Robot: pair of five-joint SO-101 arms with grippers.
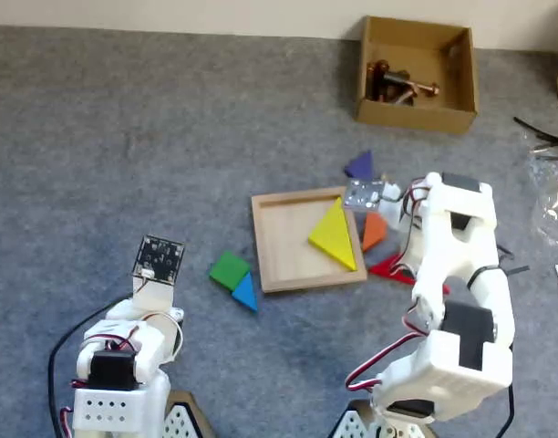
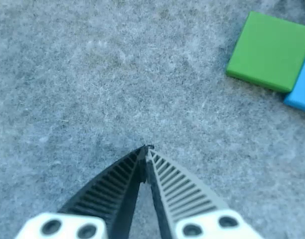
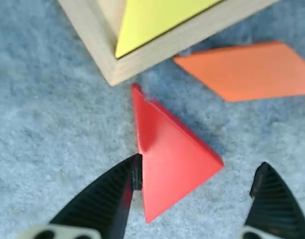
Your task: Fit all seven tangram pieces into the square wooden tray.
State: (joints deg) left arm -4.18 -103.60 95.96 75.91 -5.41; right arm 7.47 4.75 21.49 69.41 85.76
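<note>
Right gripper point(image 3: 201, 168), jaws spread astride the red triangle point(image 3: 165, 149) off the wooden tray point(image 3: 157, 52) corner, should centre before pinching.

The right arm point(image 1: 452, 274) covers most of the red triangle point(image 1: 387, 267) and part of the orange piece point(image 1: 374, 230). The copper-coloured things point(image 1: 397, 84) in the far cardboard box point(image 1: 411, 115) are too small to tell. The left wrist view's edge cuts off the blue piece point(image 2: 301, 94).
</note>
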